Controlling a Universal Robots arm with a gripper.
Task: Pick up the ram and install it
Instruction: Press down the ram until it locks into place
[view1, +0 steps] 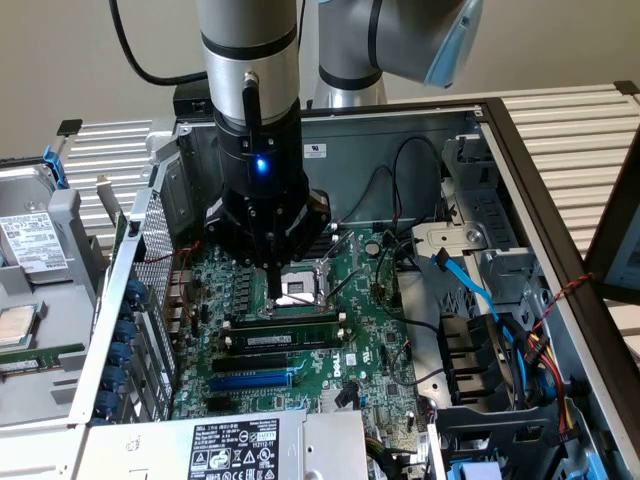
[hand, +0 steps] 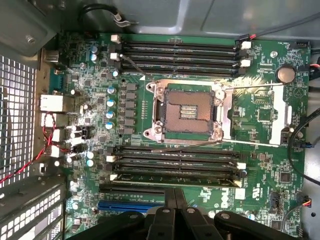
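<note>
The ram is a green stick with a white sticker. It stands on edge in one of the black memory slots, on the blue-slot side of the CPU socket. In the wrist view the ram shows as a thin green line in the slot of that bank farthest from the socket. My gripper hangs over the board between the socket and that bank, just above the ram and apart from it. The gripper has its fingers drawn together with nothing between them.
The board lies inside an open PC case with metal walls around it. Black, blue and red cables run at the exterior view's right. A blue expansion slot lies beside the memory bank. A drive and a green strip sit outside the case.
</note>
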